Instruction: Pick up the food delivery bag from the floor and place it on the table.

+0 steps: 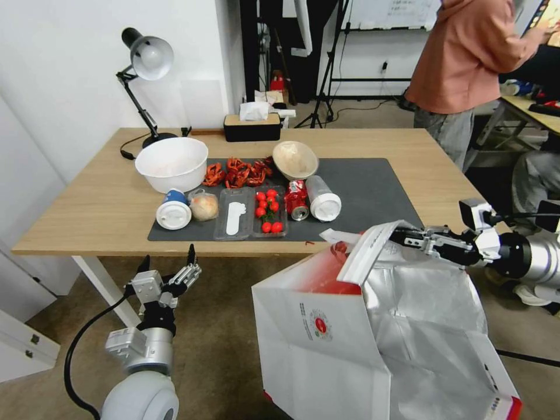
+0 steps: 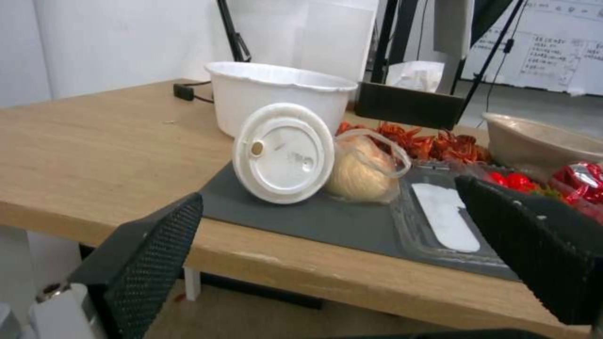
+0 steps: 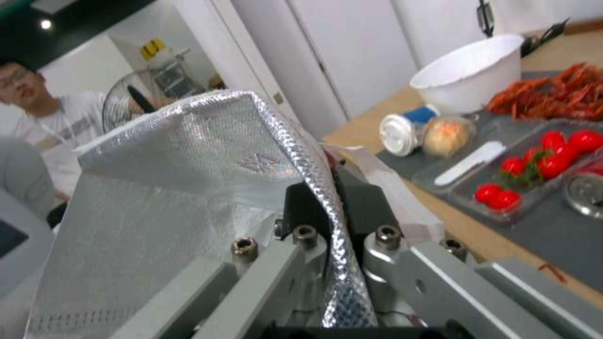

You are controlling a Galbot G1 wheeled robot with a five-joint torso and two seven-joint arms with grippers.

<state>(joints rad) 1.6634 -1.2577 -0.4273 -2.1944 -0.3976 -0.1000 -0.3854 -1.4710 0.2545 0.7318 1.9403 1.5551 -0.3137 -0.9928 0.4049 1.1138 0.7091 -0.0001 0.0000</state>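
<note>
The right tool is pinching the top edge of the food delivery bag — its two fingers are pressed together on the silver foil rim. The bag is hanging open just below this tool, in front of the near edge of the table. I cannot tell whether its bottom is touching the floor.

The left tool is sitting low, well apart from the bag, just under the table's near edge. Its fingers are spread wide and holding nothing.

Past the left tool, on the dark mat, a cup with a white lid is lying on its side, touching a bagged bun. Behind them a big white bowl is standing — and red crayfish are lying beside it. A tray of tomatoes is sitting near the right tool.
</note>
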